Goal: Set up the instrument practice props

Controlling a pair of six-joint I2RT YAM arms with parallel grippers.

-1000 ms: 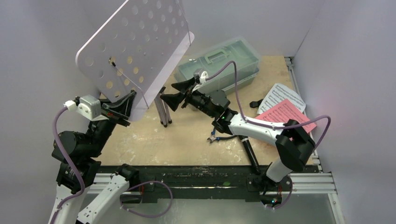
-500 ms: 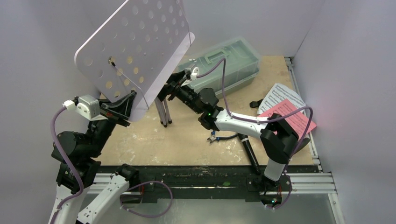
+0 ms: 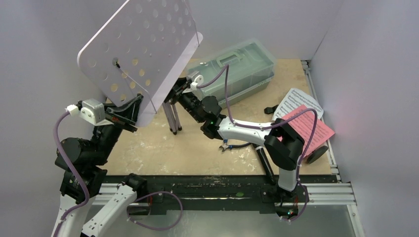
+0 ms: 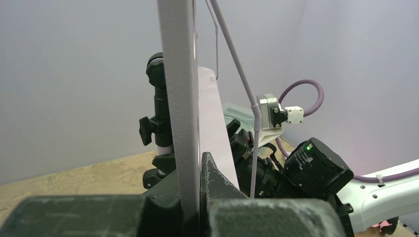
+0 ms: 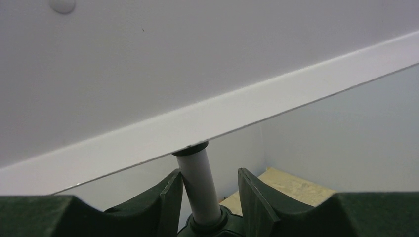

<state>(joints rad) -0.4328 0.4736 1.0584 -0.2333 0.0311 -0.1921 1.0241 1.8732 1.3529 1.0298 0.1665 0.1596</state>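
Observation:
The pale lilac perforated music stand [image 3: 141, 49] stands at the back left on its tripod legs [image 3: 173, 121], its panel tilted. My left gripper [image 3: 131, 109] is shut on the panel's lower edge, seen edge-on in the left wrist view [image 4: 178, 98] between my fingers [image 4: 217, 182]. My right gripper [image 3: 178, 94] is open, its jaws around the stand's pale post [image 5: 200, 187] just under the panel; the left finger [image 5: 168, 197] touches the post, the right one stands apart. The pink sheet [image 3: 309, 126] lies over the white sheet [image 3: 296, 101] at the right. A black rod [image 3: 264, 163] and a round black base [image 3: 316, 154] lie front right.
A translucent green lidded toolbox [image 3: 237, 66] stands at the back behind my right arm. Blue-handled pliers [image 3: 231, 145] lie mid-table under that arm. A small black piece [image 3: 269, 109] lies by the sheets. Grey walls close in on the left, back and right.
My right gripper has moved left from beside the tripod to the stand's post, under the panel. The panel has tipped slightly. My left gripper has kept its hold.

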